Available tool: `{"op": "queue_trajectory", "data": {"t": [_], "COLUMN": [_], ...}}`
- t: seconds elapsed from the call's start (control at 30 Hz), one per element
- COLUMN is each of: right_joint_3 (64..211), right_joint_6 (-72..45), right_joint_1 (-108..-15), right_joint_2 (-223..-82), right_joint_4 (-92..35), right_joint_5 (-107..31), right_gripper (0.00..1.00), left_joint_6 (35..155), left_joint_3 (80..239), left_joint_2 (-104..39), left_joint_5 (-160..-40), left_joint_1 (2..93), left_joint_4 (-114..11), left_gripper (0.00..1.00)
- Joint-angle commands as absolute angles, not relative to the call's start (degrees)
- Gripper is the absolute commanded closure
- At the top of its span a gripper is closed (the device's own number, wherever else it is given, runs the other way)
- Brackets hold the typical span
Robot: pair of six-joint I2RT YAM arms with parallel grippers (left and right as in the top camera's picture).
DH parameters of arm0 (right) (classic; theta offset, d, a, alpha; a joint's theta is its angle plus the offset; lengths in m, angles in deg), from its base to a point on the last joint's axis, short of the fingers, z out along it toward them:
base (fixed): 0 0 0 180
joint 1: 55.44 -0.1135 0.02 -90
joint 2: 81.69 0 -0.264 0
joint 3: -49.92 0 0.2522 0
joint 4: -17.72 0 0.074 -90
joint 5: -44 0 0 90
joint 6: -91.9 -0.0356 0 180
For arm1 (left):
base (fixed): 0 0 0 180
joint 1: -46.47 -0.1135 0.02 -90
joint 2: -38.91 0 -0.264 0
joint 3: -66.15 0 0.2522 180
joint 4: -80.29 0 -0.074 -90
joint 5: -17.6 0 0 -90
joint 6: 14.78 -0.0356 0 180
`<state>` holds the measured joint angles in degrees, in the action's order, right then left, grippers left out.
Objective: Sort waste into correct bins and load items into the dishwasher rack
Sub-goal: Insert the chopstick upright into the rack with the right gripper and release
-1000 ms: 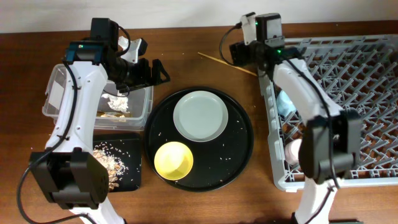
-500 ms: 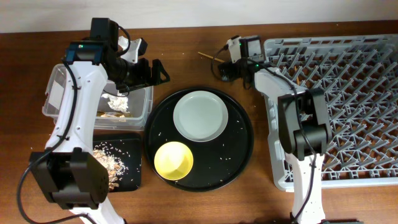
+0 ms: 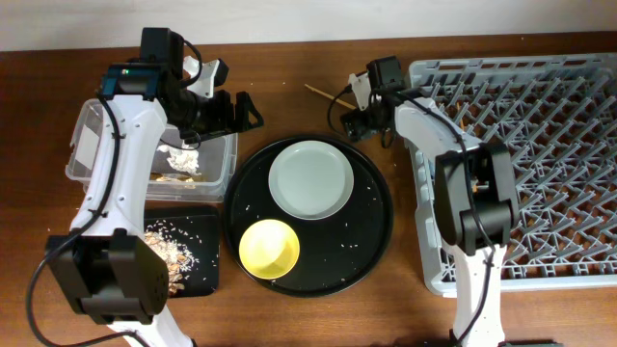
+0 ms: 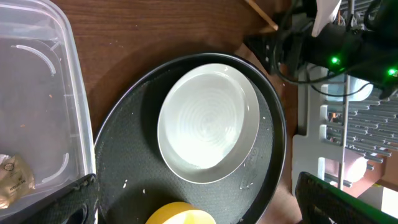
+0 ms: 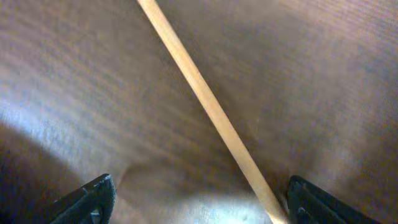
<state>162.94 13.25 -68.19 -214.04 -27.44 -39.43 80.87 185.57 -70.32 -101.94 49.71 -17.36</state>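
A wooden chopstick point(image 3: 324, 91) lies on the table left of the dishwasher rack point(image 3: 540, 145). My right gripper point(image 3: 359, 116) is open low over it. In the right wrist view the chopstick point(image 5: 205, 106) runs diagonally between the fingers, close to the right fingertip point(image 5: 326, 199). My left gripper point(image 3: 231, 111) is open and empty beside the clear box point(image 3: 96, 145), which holds the tissue point(image 3: 179, 160) and the wrapper point(image 4: 12, 177). The plate point(image 3: 308, 179) and the yellow bowl point(image 3: 269, 248) sit on the round black tray point(image 3: 371, 241). Food scraps point(image 3: 174, 249) lie in the small black tray point(image 3: 207, 275).
The rack fills the right side, and my right arm reaches across its left edge. The left wrist view shows the plate point(image 4: 208, 124), the bowl's rim point(image 4: 180, 214) and the rack's edge point(image 4: 311, 149). White grains are scattered on the round tray.
My right arm has come down over the chopstick on the table. My left arm has not moved.
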Motion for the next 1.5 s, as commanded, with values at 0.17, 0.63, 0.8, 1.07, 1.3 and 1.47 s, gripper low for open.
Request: {"op": "queue_trajectory", "data": {"t": [0.17, 0.63, 0.8, 1.07, 1.3, 1.47], "right_joint_3": [161.48, 161.37, 161.39, 162.53, 170.31, 171.62], "right_joint_6": [14.43, 16.53, 16.71, 16.46, 16.46, 16.44], "right_joint_1": [-69.11, -69.68, -69.68, -69.68, -69.68, -69.68], "right_joint_2": [-214.17, -214.22, -214.19, -213.49, -211.16, -208.4], "right_joint_4": [-31.37, -35.76, -36.7, -38.8, -45.82, -46.89], "right_joint_5": [-38.45, -38.49, -38.73, -38.66, -38.64, -38.62], "right_gripper": [0.45, 0.81, 0.96, 0.96, 0.96, 0.96], "left_joint_6": [81.17, 81.17, 81.17, 81.17, 81.17, 81.19], "left_joint_3": [186.12, 186.12, 186.12, 186.12, 186.12, 186.12], "left_joint_2": [-69.38, -69.38, -69.38, -69.38, -69.38, -69.38], "left_joint_5": [-101.9, -101.9, -101.9, -101.9, -101.9, -101.9], "left_joint_1": [49.67, 49.67, 49.67, 49.67, 49.67, 49.67], "left_joint_4": [-17.31, -17.31, -17.31, -17.31, -17.31, -17.31], "left_gripper": [0.0, 0.0, 0.0, 0.0, 0.0, 0.0]}}
